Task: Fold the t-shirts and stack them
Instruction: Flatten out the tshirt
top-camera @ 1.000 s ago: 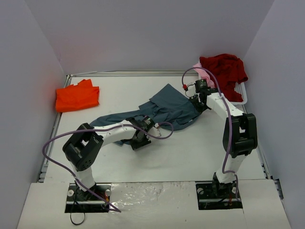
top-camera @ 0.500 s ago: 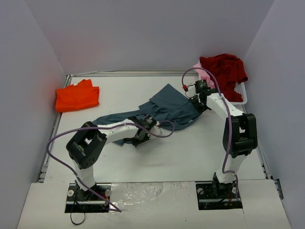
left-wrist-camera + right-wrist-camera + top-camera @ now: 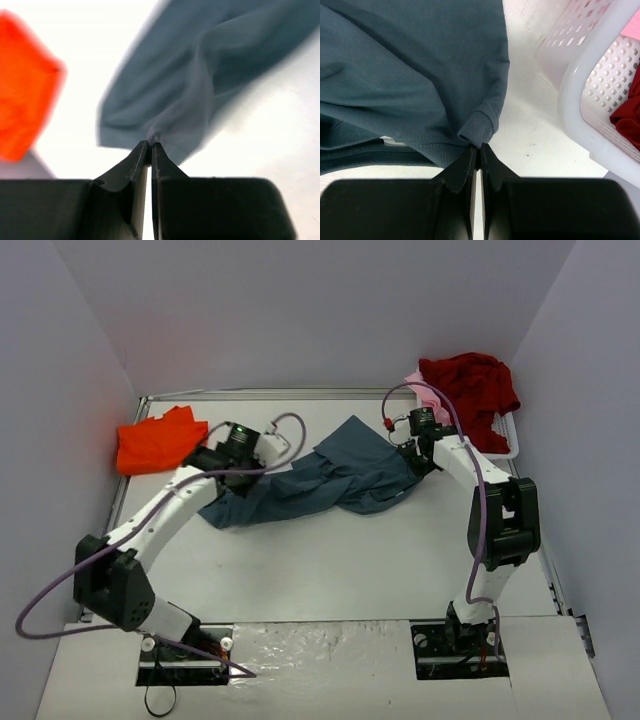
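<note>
The slate blue-grey t-shirt (image 3: pixel 340 475) lies stretched and rumpled across the middle of the table. My left gripper (image 3: pixel 222 462) is shut on a pinch of its left end (image 3: pixel 200 75), which is raised beside the orange t-shirt (image 3: pixel 160 440). My right gripper (image 3: pixel 412 462) is shut on a ribbed hem corner of the same shirt (image 3: pixel 420 65) at its right end, next to the basket. The orange t-shirt (image 3: pixel 25 100) lies folded at the far left. A dark red t-shirt (image 3: pixel 470 385) and a pale pink one (image 3: pixel 420 385) are heaped in the basket.
The white plastic basket (image 3: pixel 505 435) stands at the far right corner, and its perforated wall (image 3: pixel 580 75) is just right of my right fingers. Grey walls close in the table on three sides. A purple cable loops off each arm.
My left gripper has shut on the blue-grey shirt's near edge and swung up and left toward the orange shirt, pulling that end along. The right arm has not moved.
</note>
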`<state>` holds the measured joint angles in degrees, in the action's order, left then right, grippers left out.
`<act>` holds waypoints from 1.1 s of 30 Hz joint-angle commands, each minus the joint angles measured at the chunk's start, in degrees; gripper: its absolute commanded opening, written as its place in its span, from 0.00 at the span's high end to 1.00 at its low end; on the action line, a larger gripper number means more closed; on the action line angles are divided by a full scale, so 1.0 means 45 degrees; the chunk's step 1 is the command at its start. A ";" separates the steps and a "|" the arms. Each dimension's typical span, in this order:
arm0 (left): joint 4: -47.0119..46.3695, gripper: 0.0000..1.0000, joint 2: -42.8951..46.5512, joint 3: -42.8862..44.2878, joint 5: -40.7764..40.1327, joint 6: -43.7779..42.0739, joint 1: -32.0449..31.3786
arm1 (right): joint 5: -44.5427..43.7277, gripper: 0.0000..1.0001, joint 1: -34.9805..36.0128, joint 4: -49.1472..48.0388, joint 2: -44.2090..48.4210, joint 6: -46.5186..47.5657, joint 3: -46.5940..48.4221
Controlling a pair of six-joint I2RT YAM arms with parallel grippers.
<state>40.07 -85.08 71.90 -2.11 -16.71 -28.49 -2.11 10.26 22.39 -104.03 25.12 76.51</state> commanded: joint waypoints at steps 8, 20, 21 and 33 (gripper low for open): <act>0.1582 0.98 0.2187 0.2557 0.0195 -0.0428 0.3556 | 0.0137 1.00 0.0063 0.0824 0.1066 0.0081 0.2195; 0.2090 0.98 0.3379 0.1172 0.0098 -0.0115 0.4046 | 0.2733 0.95 0.0160 0.2774 0.3215 0.1755 -0.0006; 0.2110 0.98 0.3514 0.0881 0.0078 -0.0115 0.4065 | 0.2773 0.89 0.0180 0.3029 0.3176 0.1915 -0.0242; 0.2052 0.98 0.3613 0.0273 0.0469 0.0119 0.4085 | 0.2480 0.53 0.0064 0.3324 0.2864 0.1157 -0.0617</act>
<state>48.40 -69.73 72.71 0.05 -17.17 -10.52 9.43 10.90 36.18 -89.91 32.77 70.85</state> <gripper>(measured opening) 0.043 0.477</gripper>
